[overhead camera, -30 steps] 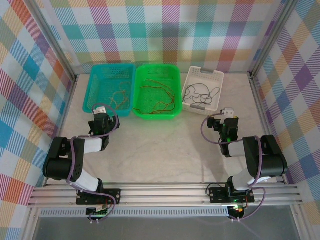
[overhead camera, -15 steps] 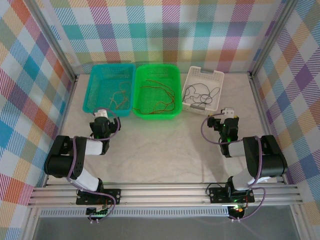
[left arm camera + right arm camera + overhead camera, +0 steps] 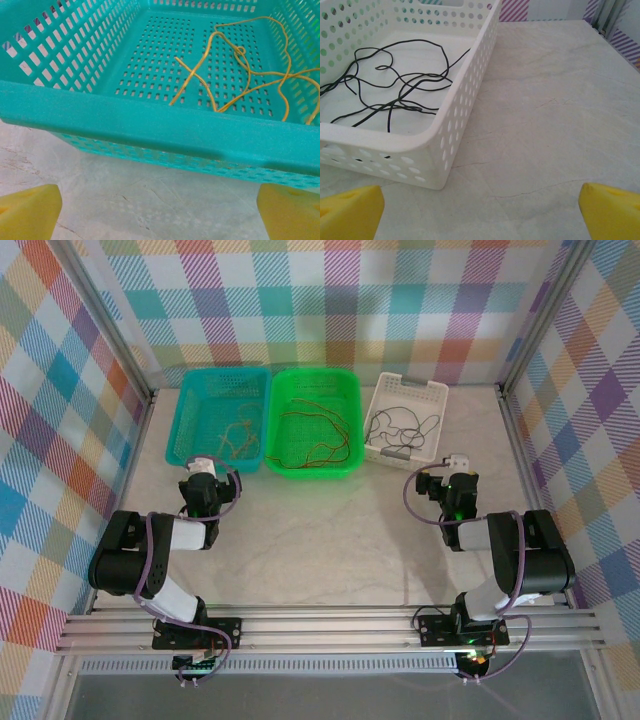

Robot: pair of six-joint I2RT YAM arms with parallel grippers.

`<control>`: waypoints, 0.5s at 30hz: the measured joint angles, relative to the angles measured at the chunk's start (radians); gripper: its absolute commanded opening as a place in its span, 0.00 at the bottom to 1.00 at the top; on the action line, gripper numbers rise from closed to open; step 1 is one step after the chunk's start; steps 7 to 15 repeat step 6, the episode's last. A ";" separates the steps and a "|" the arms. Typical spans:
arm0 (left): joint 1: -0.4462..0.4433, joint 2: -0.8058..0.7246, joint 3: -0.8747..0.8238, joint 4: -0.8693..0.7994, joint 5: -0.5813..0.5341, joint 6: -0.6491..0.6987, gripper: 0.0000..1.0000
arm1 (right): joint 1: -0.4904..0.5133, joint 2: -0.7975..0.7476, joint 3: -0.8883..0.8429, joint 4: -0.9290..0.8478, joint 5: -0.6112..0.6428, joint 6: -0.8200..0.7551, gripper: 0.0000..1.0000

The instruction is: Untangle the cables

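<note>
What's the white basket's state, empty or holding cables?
Not empty: thin black cables lie loosely tangled on the floor of the white basket, inside its walls.

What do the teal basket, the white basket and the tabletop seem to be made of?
The teal basket looks like moulded plastic, matte: faintly grainy rim, even rows of slots. The white basket also seems plastic, smoother with a soft sheen, round holes. The tabletop looks like pale marble with fine grey veins, though it may be a printed laminate.
</note>
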 measured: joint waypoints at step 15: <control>0.000 0.000 0.000 0.000 0.001 0.000 1.00 | -0.001 0.000 0.000 -0.002 -0.004 0.000 1.00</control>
